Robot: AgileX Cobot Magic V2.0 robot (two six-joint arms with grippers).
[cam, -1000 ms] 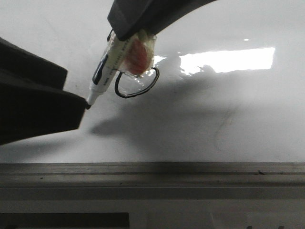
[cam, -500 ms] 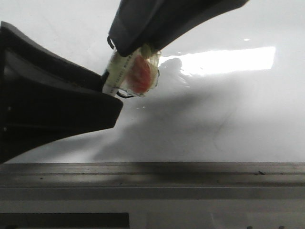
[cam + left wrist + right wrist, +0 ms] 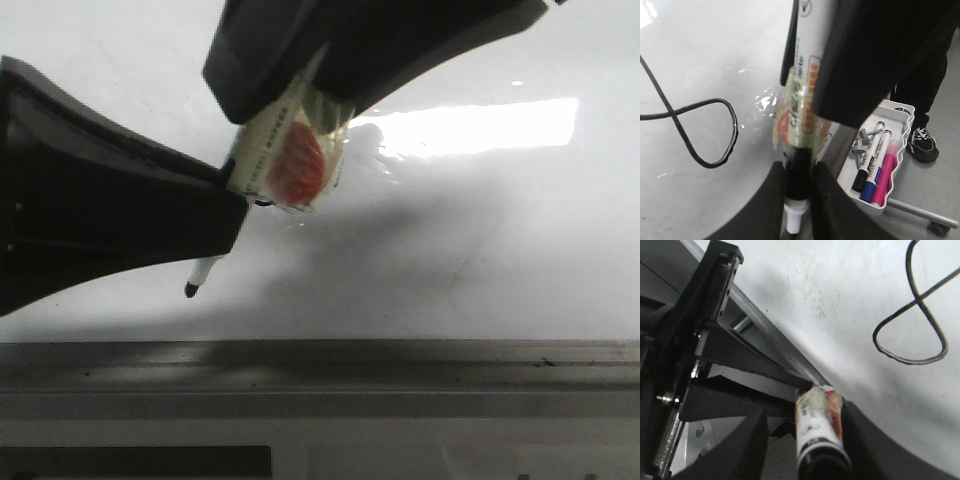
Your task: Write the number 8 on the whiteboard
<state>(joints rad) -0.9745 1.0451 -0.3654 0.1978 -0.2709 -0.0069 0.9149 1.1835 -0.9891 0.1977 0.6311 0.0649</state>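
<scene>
**Whiteboard station: board, arms, marker, tray**

1. The whiteboard (image 3: 480, 250): large glossy white surface with window glare and a grey metal edge rail (image 3: 400, 375) along its near side.

2. Left gripper (image 3: 232, 215): dark fingers reaching in from the left in the front view. In the left wrist view its two fingers (image 3: 767, 200) press on either side of the marker's black lower barrel; jaws nearly closed, clamped on the marker.

3. Right gripper (image 3: 275, 100): dark housing coming down from above. Its fingers (image 3: 747, 440) flank the marker's upper barrel in the right wrist view; jaws narrowly apart, closed on the marker.

4. Marker (image 3: 265, 160): white barrel wrapped in clear tape over a red-orange patch, slanted, black tip (image 3: 190, 290) pointing down-left, below the left gripper. Whether the tip touches the board cannot be told.

5. The number 8 (image 3: 695, 125): thin black looped line on the board, beside the marker. Both wrist views show it; in the front view the grippers and marker cover almost all of it.

6. Tray (image 3: 902, 150): white scalloped container off the board's edge, seen only in the left wrist view. Contents: a black-capped marker (image 3: 867, 160), a blue-capped marker (image 3: 876, 165), a pink marker (image 3: 886, 172), and some small grey metal pieces.

7. Dark trousers and a black shoe (image 3: 922, 145) stand beyond the tray.
</scene>
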